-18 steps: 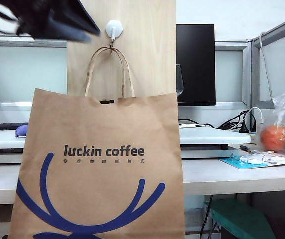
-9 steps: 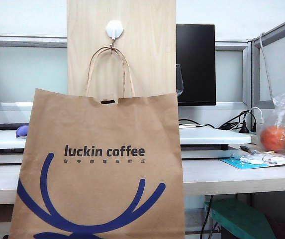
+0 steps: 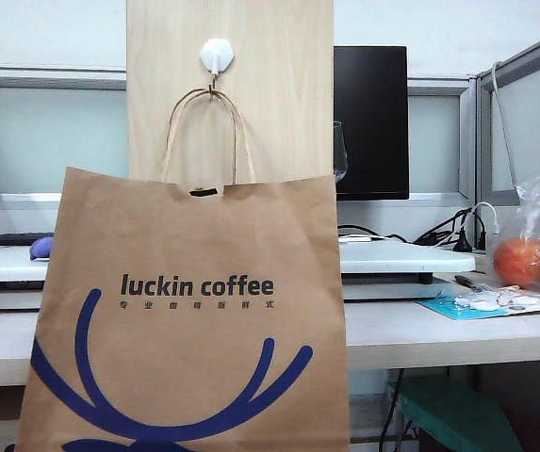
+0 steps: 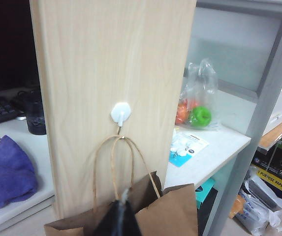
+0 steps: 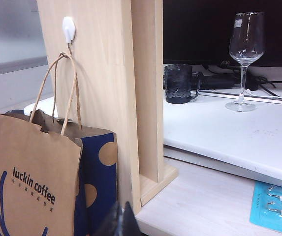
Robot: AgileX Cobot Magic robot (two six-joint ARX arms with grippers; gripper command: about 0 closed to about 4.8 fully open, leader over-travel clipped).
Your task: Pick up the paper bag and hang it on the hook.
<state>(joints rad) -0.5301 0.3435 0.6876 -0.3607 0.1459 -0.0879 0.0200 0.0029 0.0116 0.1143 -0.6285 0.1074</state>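
I see the paper bag [image 3: 187, 320] hanging by its handles on the hook [image 3: 216, 55] beyond my left claw [image 4: 119, 216], pressed together and empty, while my right claw [image 5: 122, 221], also pressed together, sits low beside the bag.

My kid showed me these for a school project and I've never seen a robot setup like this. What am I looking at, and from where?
It is a two-armed robot; each arm ends in a two-finger gripper. One picture comes from a fixed camera facing the desk; the other two come from cameras on the arms' wrists. The paper bag hangs by its handles on the hook, stuck to a wooden board. The left gripper and the right gripper are the dark tips at the edge of their own views; both are shut and hold nothing. A wine glass and a bag of balls stand nearby.
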